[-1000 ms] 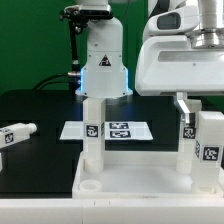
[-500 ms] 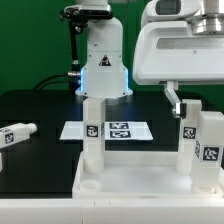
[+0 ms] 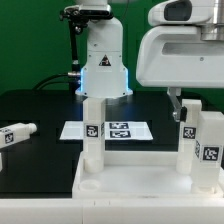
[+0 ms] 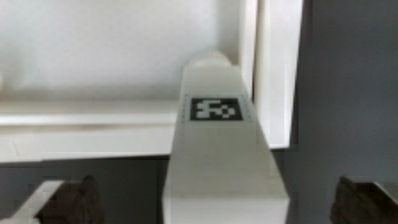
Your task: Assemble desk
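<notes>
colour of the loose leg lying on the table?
White, with a black-and-white square tag; the loose leg shows best in the exterior view.

text: none legible | legs (image 3: 93, 130), marker board (image 3: 112, 129): tag patterns only

Tagged leg (image 4: 222, 140) between claw (image 4: 217, 203) fingers

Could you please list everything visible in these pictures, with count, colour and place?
tabletop: one, white, lying flat at the front of the table.
upright legs: three, white with black-and-white tags, standing on the tabletop, one at the exterior view's left, two at its right.
loose leg: one, white, lying on the table at the exterior view's left.
marker board: one, white with black tags, flat behind the tabletop.
table: one, black.
pincer: one, grey-white, open, above a right-hand upright leg.
</notes>
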Robot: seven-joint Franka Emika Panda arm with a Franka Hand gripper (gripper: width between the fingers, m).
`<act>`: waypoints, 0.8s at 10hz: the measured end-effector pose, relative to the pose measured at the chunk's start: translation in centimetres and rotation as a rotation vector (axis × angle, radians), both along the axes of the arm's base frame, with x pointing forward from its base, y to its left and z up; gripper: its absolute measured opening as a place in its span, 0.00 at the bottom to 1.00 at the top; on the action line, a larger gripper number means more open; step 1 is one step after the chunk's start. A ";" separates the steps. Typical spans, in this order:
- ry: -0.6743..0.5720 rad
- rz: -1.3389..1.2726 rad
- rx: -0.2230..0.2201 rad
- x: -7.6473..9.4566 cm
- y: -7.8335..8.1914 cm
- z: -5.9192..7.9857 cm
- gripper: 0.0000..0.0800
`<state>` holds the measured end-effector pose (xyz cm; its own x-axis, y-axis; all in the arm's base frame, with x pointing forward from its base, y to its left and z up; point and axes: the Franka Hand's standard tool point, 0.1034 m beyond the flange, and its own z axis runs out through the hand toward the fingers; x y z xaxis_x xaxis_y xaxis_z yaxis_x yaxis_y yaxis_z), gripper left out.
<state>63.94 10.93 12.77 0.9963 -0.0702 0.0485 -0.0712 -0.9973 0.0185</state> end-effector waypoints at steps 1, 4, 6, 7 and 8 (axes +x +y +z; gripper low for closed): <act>0.056 -0.018 -0.002 -0.1 0.1 -0.2 0.81; 0.104 -0.064 0.001 0.4 0.2 0.0 0.81; 0.104 -0.085 0.000 0.4 0.2 0.0 0.51; 0.102 -0.161 0.000 0.4 0.2 0.0 0.51; 0.100 -0.245 0.000 0.4 0.2 0.0 0.51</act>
